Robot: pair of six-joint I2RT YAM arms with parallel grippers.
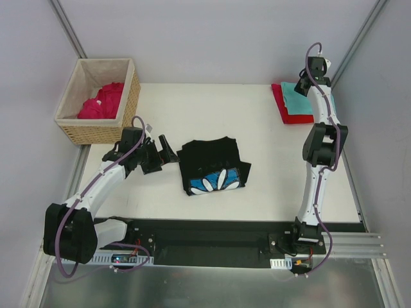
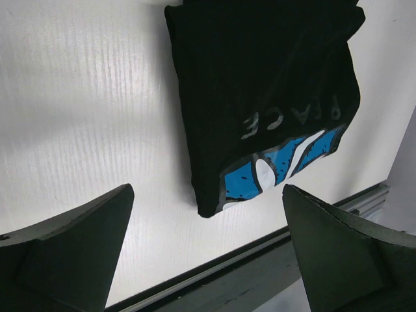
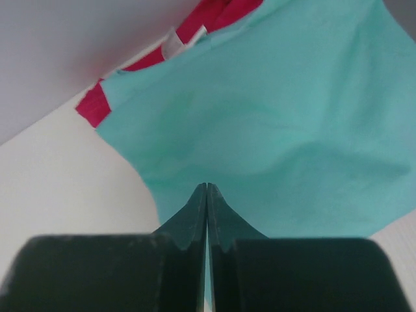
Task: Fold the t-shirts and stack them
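Bright, even light, soft shadows.
Glare streaks the white table; the dark right tool blurs up close.

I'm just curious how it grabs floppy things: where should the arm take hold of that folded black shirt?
Probably the left folded edge of the black shirt, nearest the open left gripper. It lies flat on the table, so come in low from the left, one finger sliding under the layers.

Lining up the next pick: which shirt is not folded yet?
The crimson-pink shirt, bunched up in the wicker basket. The black shirt lies folded mid-table; the teal shirt sits flat on the red shirt.
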